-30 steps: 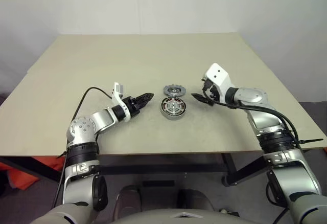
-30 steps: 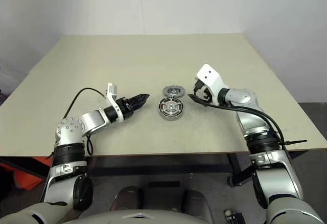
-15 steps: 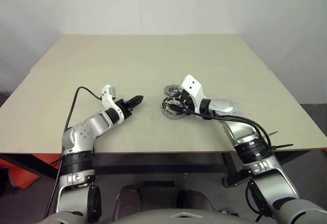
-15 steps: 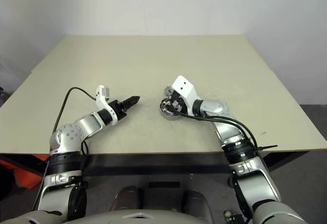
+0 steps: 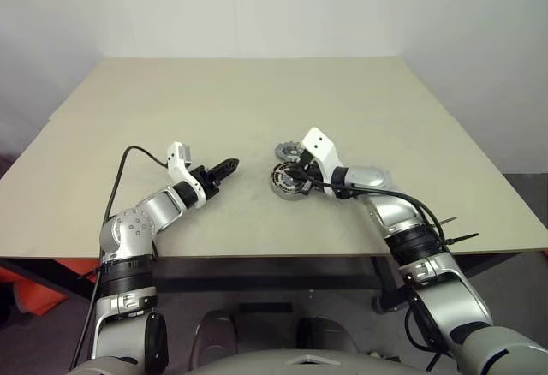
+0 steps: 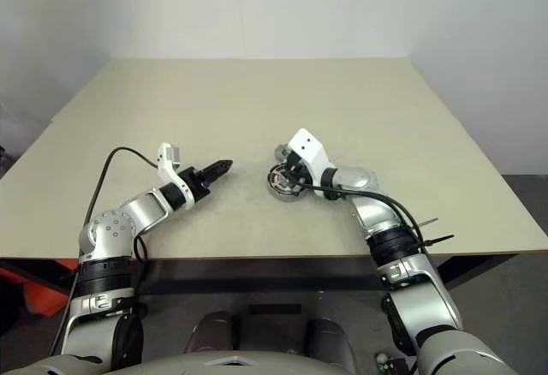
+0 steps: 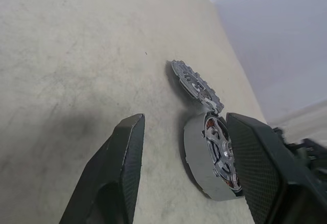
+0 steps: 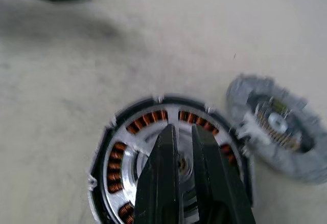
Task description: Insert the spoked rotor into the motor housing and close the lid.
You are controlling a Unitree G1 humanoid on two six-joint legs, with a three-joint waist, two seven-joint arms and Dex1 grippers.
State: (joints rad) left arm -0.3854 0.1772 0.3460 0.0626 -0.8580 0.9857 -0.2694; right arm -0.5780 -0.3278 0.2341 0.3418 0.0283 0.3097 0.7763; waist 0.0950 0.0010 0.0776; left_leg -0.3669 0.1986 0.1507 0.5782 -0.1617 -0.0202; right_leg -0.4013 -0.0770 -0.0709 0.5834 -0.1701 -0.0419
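table (image 5: 257, 101): big beige top, everything sits on it, both arms reaching in over the near edge.

right arm (image 5: 377, 188): comes in from the right, wrist bent toward the middle of the table, white camera block on top.

left arm (image 5: 163, 208): comes in from the left, cable looping off the wrist.

motor housing (image 8: 168, 157): round silver-grey cup, directly under the right pincer's tips. You can see the ring of copper-brown windings around the inside and a silvery spoked part with a hub in the middle. From the left pincer it's out ahead of the tips, well apart from them.

lid (image 8: 278, 127): grey notched disc, lying flat right beside the housing on its far side, pretty much touching its rim. It's just off to the side of the right pincer's tips and out past the left pincer, a bit further than the housing.

spoked rotor (image 7: 220, 150): looks like it's already down in the housing, silvery spokes inside the winding ring, right below the right pincer's tips. Can't tell if it's fully seated.

right pincer (image 8: 180, 150): the two black fingers are nearly together with just a thin slit between them, tips over the hub. Can't tell if they're pinching anything.

left pincer (image 7: 186, 147): fingers spread apart, nothing between them, hovering just above the table and pointing at the housing.
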